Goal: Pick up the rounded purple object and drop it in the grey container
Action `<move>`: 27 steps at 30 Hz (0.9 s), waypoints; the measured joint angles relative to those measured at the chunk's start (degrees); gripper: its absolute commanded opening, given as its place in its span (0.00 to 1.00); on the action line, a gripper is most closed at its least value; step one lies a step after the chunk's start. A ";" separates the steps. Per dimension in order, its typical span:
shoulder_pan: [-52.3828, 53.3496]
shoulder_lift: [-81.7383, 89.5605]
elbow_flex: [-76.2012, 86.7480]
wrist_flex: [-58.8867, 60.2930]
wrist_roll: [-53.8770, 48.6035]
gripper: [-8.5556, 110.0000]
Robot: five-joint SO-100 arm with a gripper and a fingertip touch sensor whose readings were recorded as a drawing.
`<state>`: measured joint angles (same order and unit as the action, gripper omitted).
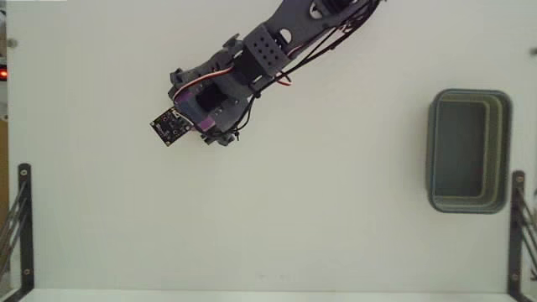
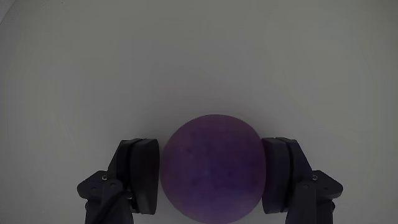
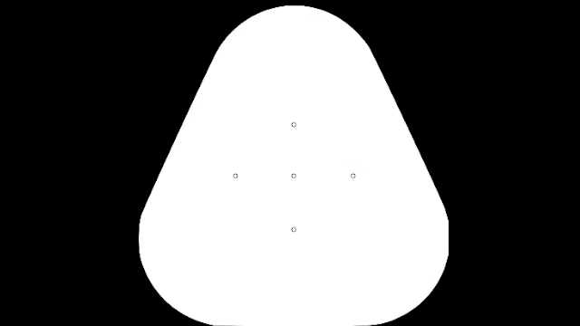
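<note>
Beneath me spreads a plain white table (image 1: 277,218), matte and evenly lit in the fixed view. Out toward three o'clock the grey container (image 1: 469,151) rests flat on it, long side running twelve to six, near the edge. At roughly eight and four o'clock, black metal brackets (image 1: 22,220) hug the table's two sides.

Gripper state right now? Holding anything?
Gripper: closed on the purple ball, one finger against each side in the wrist view.
</note>
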<state>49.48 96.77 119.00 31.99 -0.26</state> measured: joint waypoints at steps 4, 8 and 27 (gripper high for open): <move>0.00 0.00 0.00 0.00 0.00 0.87; 0.00 0.00 0.00 0.00 0.00 0.87; 0.00 0.00 0.00 0.00 0.00 0.83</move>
<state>49.48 96.77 119.00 31.99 -0.26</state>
